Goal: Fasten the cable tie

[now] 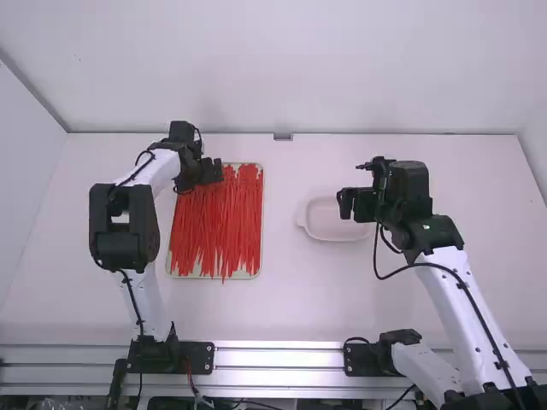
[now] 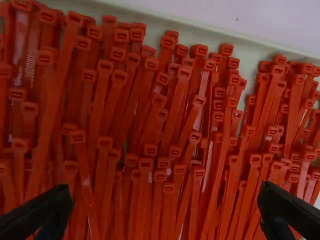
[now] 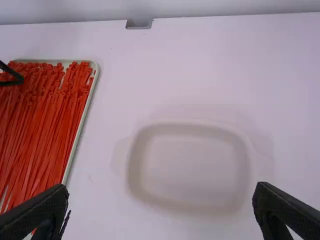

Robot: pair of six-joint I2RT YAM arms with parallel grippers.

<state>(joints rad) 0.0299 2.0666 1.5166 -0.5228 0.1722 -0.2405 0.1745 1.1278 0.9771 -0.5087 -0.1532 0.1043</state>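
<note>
no readable text, no labels, no numbers, no signs

A white table (image 1: 342,286) is sitting inside a plain, pale enclosure, with a far wall (image 1: 282,60) rising behind it and a side panel (image 1: 21,188) closing it in on the left. Soft, even light is falling across the surface and casting only faint shadows. A small grey bracket (image 1: 283,136) is sitting at the middle of the far edge, while a silver aluminium rail (image 1: 273,352) is running along the near edge.
</note>
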